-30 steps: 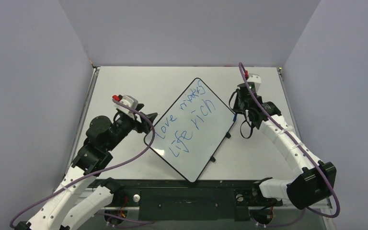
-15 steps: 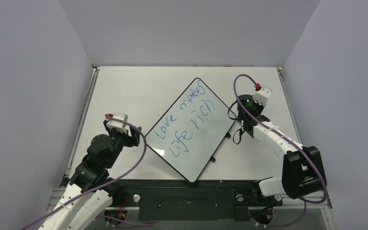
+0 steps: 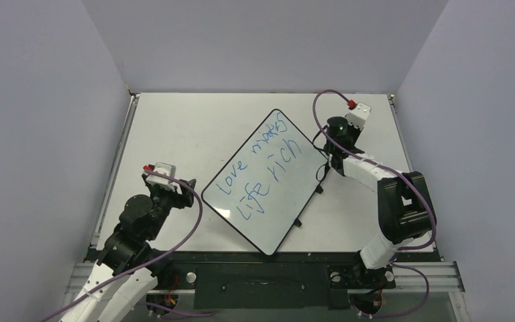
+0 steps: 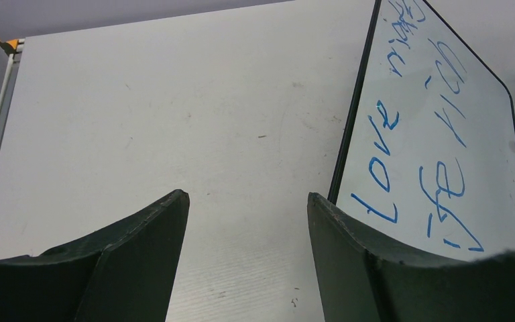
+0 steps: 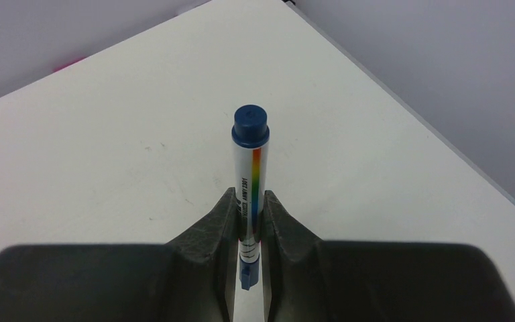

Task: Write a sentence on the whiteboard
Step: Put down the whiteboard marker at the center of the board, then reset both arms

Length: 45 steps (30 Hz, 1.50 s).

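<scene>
Right gripper (image 5: 249, 198) clenched on slim blue-capped white marker (image 5: 249, 157); likely light, slick, best held mid-barrel. Left gripper (image 4: 248, 201) released, near glossy black-rimmed whiteboard (image 4: 442, 94).

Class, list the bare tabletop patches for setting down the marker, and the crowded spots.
Free: tabletop far-left of the whiteboard, to the back wall; between its near-right edge and the right arm. Crowded: the whiteboard's side corners, near the left gripper and the right gripper gripping the marker.

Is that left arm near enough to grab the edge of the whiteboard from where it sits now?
Probably not. The left hand is open, but the whiteboard has its black rim well below the fingers, with nothing lying between them.
</scene>
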Motion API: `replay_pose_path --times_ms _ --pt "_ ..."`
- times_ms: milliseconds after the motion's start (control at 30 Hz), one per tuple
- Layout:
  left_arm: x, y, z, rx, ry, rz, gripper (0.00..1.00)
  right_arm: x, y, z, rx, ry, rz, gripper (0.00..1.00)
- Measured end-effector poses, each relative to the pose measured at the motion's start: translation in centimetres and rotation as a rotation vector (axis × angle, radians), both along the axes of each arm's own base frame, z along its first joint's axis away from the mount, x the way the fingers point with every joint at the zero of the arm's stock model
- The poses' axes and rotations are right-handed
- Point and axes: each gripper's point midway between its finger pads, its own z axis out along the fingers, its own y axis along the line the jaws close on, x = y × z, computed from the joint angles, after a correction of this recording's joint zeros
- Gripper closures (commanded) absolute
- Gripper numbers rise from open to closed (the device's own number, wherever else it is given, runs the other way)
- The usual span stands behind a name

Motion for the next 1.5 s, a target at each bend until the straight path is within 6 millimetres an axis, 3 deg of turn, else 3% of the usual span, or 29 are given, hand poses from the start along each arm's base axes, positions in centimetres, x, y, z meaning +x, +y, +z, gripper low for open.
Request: replay_pose_path --times_ms 200,300,567,733,867,933,1000,1033,1133,1267,1367,1500 --pt "0.0 0.0 0.4 0.001 -0.023 -0.006 0.37 1.9 0.4 1.3 0.009 0.122 0.036 1.0" --pt "0.1 -0.3 0.3 0.0 -0.025 -0.016 0.37 1.5 0.0 0.9 0.019 0.219 0.048 1.0" --pt "0.5 -1.0 -0.5 0.013 0.004 -0.043 0.37 -4.0 -2.0 -6.3 0.045 0.623 0.068 1.0" --pt "0.4 -1.2 -0.5 0.012 0.006 -0.05 0.37 -6.0 -2.5 -9.9 0.076 0.774 0.073 0.98" --pt "0.4 -1.2 -0.5 0.012 0.005 -0.054 0.37 -6.7 -2.3 -11.6 0.097 0.838 0.086 0.75" --pt "0.4 -1.2 -0.5 0.012 0.005 -0.054 0.37 -6.9 -2.3 -11.8 0.101 0.851 0.091 0.58" --pt "0.4 -1.2 -0.5 0.011 0.006 -0.054 0.37 -7.0 -2.3 -11.7 0.1 0.855 0.091 0.32" --pt "0.4 -1.2 -0.5 0.011 0.006 -0.054 0.37 -6.9 -2.3 -11.6 0.101 0.851 0.091 0.21" --pt "0.4 -1.2 -0.5 0.011 0.006 -0.055 0.37 -6.9 -2.3 -11.1 0.099 0.844 0.093 0.17" --pt "0.4 -1.3 -0.6 0.013 0.009 -0.057 0.37 -6.8 -2.2 -8.4 0.099 0.791 0.101 0.15" --pt "0.5 -1.3 -0.7 0.015 0.013 -0.057 0.37 -6.2 -1.7 -4.7 0.099 0.695 0.12 0.15" --pt "0.5 -1.3 -0.8 0.017 0.015 -0.057 0.37 -5.6 0.1 2.5 0.1 0.503 0.185 0.14"
